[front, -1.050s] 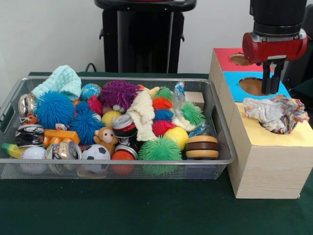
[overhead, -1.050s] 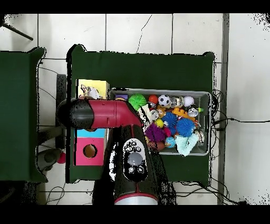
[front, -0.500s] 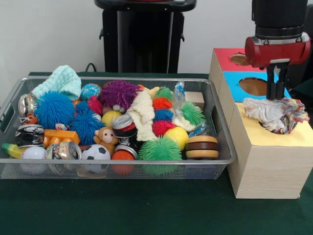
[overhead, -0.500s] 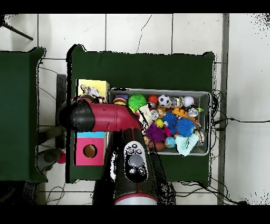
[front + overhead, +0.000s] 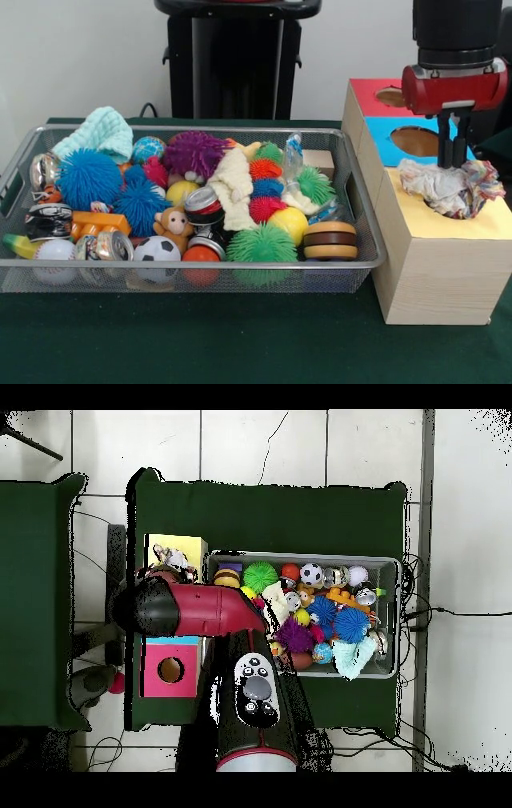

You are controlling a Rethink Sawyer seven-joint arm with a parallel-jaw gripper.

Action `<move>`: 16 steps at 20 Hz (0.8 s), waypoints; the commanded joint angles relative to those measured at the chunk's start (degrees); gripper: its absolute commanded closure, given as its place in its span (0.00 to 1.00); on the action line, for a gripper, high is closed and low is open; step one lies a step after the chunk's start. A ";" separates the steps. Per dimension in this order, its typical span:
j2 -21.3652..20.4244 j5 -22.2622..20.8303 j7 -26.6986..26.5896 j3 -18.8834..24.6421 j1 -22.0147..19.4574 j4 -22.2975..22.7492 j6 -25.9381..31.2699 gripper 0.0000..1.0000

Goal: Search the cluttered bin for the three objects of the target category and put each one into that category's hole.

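Cloths are what we are sorting: a mint cloth (image 5: 98,132) sits at the bin's (image 5: 364,240) far-left corner, a cream cloth (image 5: 233,188) mid-bin. Rightward, the crumpled rag (image 5: 450,186) bulges from the yellow hole, directly beneath our gripper (image 5: 452,160), whose fingers look pressed together, touching its top.

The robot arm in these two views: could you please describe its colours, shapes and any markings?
In the front view, the arm ends in a black cylindrical segment above a glossy red rounded wrist housing with a grey plate, from which the slim black gripper hangs. Overhead, a red tubular link has a black rounded end cap, and the black lower link carries a grey oval button panel.
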 commanded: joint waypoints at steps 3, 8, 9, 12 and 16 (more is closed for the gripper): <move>3.14 2.58 12.58 2.19 0.22 4.13 0.45 1.00; 3.40 2.74 12.68 1.41 0.96 3.60 1.70 1.00; 3.52 2.66 12.64 1.13 1.18 3.41 1.86 1.00; 3.74 2.75 12.81 0.90 1.37 3.36 1.62 1.00; 3.90 3.31 13.04 1.20 1.28 3.64 0.44 1.00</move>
